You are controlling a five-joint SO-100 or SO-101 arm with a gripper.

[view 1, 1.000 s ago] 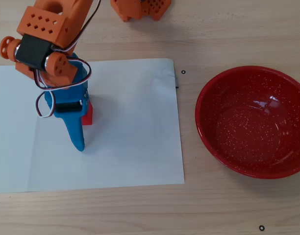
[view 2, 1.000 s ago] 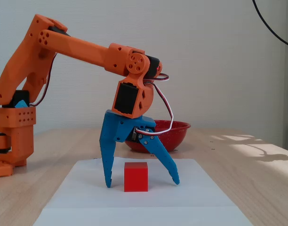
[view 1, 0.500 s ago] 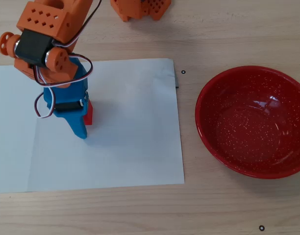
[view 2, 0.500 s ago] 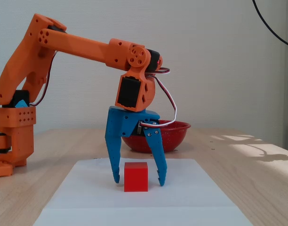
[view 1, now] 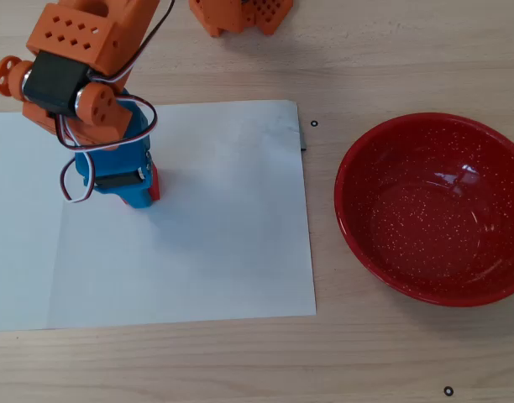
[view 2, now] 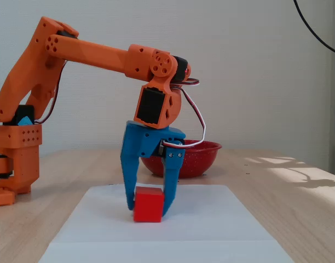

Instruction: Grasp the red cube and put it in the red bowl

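The red cube (view 2: 148, 204) rests on the white paper sheet (view 2: 206, 219). My blue gripper (view 2: 148, 210) points straight down over it, with one finger against each side of the cube. In the overhead view the gripper (view 1: 144, 190) covers the cube, and only a red sliver of the cube (view 1: 154, 180) shows at its right side. The red speckled bowl (view 1: 383, 201) sits empty on the wooden table to the right of the paper. In the fixed view the bowl (view 2: 197, 159) stands behind the gripper.
The white paper (view 1: 232, 243) covers the left and middle of the table. The orange arm base (view 2: 14, 159) stands at the left in the fixed view and shows at the top edge of the overhead view (view 1: 240, 15). Bare wood lies between paper and bowl.
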